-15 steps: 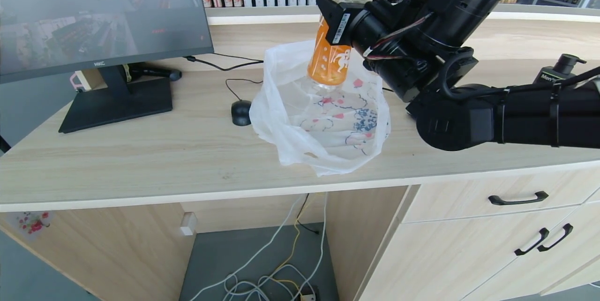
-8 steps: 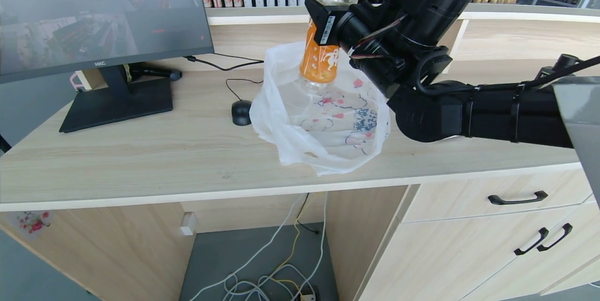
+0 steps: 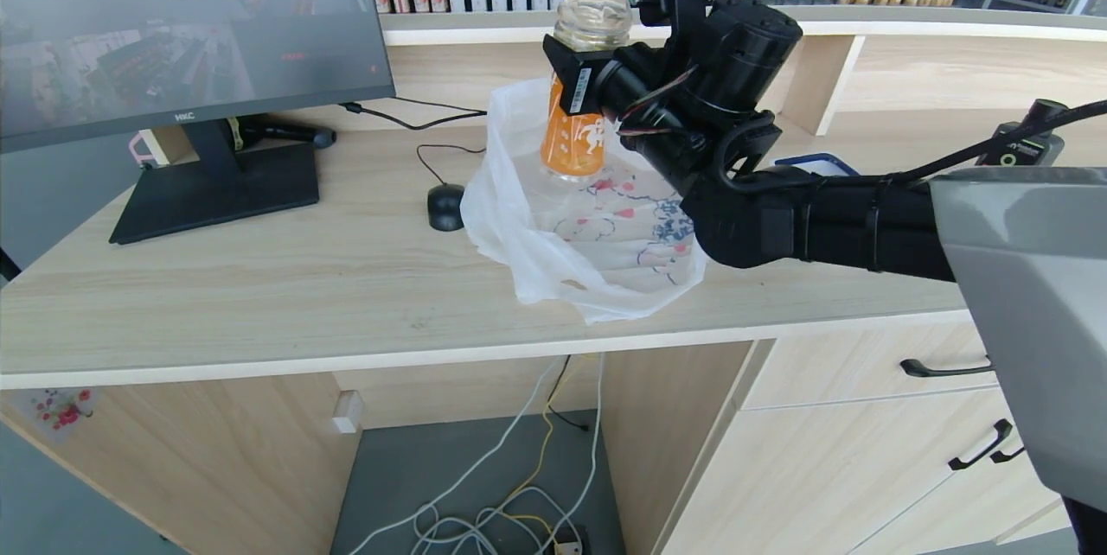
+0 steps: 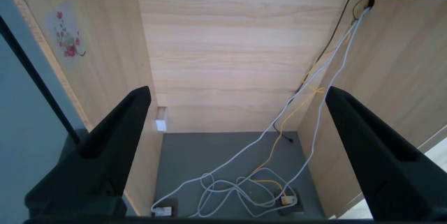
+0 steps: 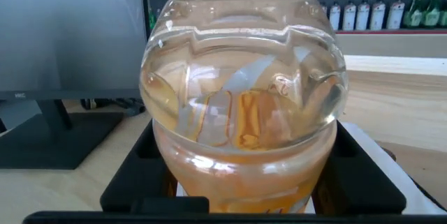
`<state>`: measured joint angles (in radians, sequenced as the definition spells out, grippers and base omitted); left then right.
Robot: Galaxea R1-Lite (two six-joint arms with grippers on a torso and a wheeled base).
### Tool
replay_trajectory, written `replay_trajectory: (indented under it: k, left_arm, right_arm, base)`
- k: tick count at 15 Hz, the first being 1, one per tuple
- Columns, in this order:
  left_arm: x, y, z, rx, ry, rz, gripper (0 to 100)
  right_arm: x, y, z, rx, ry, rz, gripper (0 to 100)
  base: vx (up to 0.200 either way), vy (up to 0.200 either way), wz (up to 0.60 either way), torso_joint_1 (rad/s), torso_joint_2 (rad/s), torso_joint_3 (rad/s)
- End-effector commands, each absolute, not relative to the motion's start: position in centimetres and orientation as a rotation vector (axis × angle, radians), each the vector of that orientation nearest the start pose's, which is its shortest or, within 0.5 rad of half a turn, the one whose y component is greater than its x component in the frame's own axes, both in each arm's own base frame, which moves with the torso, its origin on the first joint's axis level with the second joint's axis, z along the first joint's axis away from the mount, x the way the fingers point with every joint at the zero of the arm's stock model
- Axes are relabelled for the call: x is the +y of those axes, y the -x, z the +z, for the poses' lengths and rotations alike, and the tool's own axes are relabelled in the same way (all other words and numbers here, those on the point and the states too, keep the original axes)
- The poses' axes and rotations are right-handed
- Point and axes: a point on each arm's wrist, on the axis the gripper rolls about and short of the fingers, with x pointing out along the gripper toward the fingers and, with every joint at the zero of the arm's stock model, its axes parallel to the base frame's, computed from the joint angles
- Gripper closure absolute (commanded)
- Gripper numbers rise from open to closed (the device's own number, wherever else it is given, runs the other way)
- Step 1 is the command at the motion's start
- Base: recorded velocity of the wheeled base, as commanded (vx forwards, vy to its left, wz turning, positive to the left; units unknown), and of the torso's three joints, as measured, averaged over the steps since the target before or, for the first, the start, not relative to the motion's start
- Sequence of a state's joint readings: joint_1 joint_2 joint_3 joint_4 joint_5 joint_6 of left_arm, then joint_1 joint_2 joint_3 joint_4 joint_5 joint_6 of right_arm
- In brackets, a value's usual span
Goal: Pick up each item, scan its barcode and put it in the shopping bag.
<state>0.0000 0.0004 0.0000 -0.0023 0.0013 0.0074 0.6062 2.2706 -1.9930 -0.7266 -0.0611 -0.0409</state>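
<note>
Head view puts your bottle (image 3: 574,136) upright over the open mouth of the shopping bag (image 3: 597,261), its base at the rim or just inside; whether it touches the film you cannot tell; the right claw (image 3: 590,78) is clamped on it across the top of the orange label, under the clear ribbed shoulder; that is the sound place to hold, since the walls look thin and would likely dent under a hard squeeze, and the smooth label may slip; treat the weight as unknown, as the right wrist view leaves the fill level of the bottle (image 5: 241,112) unclear; the bag is limp film, slumped on the counter (image 3: 259,278), and will probably fold if nudged; your left claw (image 4: 237,147) hangs below the counter, fingers spread wide, holding nothing; the label carries white figures and dots, its writing too small to read; a white barred sticker (image 3: 580,89) sits on the right claw; the bag has red and blue prints.
</note>
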Motion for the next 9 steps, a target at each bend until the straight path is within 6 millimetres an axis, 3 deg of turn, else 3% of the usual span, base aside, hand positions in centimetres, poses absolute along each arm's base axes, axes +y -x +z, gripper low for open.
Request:
replay_trajectory:
  k: [1,9]
  left_arm:
    - [0.0,2.3,7.6,-0.003,-0.008,0.002,0]
    - [0.0,2.3,7.6,-0.003,-0.006,0.002,0]
  right_arm:
    - [27.4,-39.9,28.5,-0.416,-0.100,0.526,100]
    - [28.0,-40.9,26.3,-0.375,-0.085,0.522,100]
  base:
    - [0.000,0.000,0.00,0.000,0.00,0.000]
    - [0.000,0.000,0.00,0.000,0.00,0.000]
